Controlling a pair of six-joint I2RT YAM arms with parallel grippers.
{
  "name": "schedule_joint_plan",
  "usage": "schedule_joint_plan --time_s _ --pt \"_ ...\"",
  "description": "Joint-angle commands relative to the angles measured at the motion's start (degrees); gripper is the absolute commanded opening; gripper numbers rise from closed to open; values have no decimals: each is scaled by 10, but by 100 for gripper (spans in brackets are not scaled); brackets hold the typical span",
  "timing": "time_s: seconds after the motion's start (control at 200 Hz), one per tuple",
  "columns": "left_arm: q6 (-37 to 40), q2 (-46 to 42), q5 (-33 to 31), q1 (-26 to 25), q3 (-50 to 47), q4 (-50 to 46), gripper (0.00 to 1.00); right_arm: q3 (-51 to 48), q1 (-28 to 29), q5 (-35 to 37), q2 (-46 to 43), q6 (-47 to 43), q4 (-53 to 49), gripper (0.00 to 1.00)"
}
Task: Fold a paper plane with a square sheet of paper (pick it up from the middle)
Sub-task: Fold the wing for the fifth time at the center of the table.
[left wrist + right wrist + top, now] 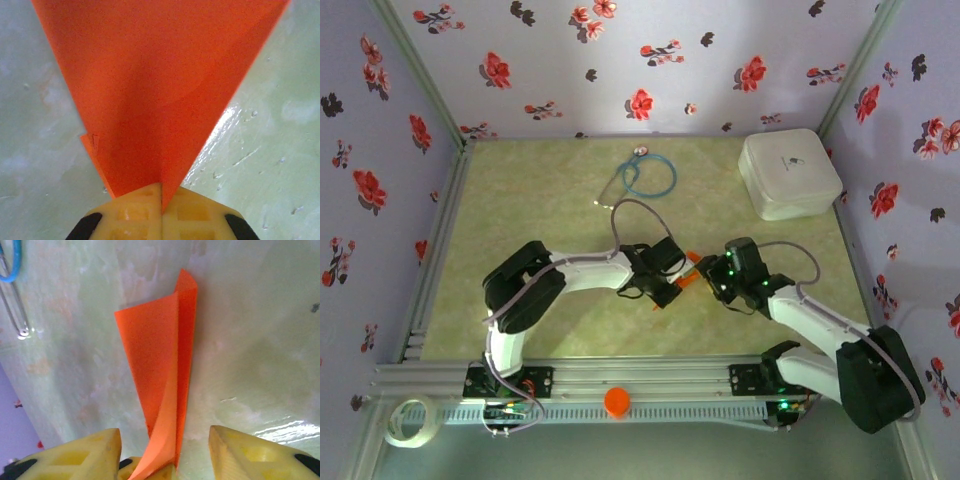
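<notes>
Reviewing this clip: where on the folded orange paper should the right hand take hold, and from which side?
The paper plane has a broad face turned up, layers spread apart, its near end between the fingers of the open right hand. Probably best: pinch that end across the flat faces, approaching along its length; squeezing the edges would crumple it. The left hand pinches one tip.

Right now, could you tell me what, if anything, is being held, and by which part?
The left gripper is shut on the folded orange paper at its narrow end; the right gripper stands open, gripping nothing.
</notes>
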Motion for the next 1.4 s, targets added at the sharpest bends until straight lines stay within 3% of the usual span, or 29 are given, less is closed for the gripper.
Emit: schedule_joint_plan --time_s 0.0,0.18,0.37,0.43,0.51,0.6,0.675,0.755,0.855,0.97,1.155,1.395 --pt "-22 36 71 11 15 -48 1 -15 -4 -12 8 -20 23 41" --pt "-35 56 128 24 27 -52 1 -33 -4 -14 17 -31 65 19" --pt "-47 67 158 36 26 -45 1 -38 -4 -52 48 -41 137 8" --pt "-55 69 166 41 24 -40 1 -37 -3 -44 42 -45 136 16" --pt "-64 67 177 48 13 -28 1 -30 -6 -22 15 -67 104 43" --pt "-69 60 182 53 -4 -14 1 -6 -10 15 -43 -109 29 54" --pt "-76 54 187 56 -18 2 1 1 -14 21 -77 -125 3 55" --pt "-85 51 202 62 -29 17 1 -10 -16 2 -92 -120 7 48" --pt "-94 52 213 66 -33 31 1 -59 -15 -41 -85 -82 90 27" --pt "-96 53 222 68 -34 35 0 -94 -8 -60 -68 -63 155 13" --pt "-114 55 230 75 -43 51 0 -73 9 -66 -16 -93 162 4" --pt "-114 59 238 79 -44 54 0 -55 22 -94 78 -83 276 0"
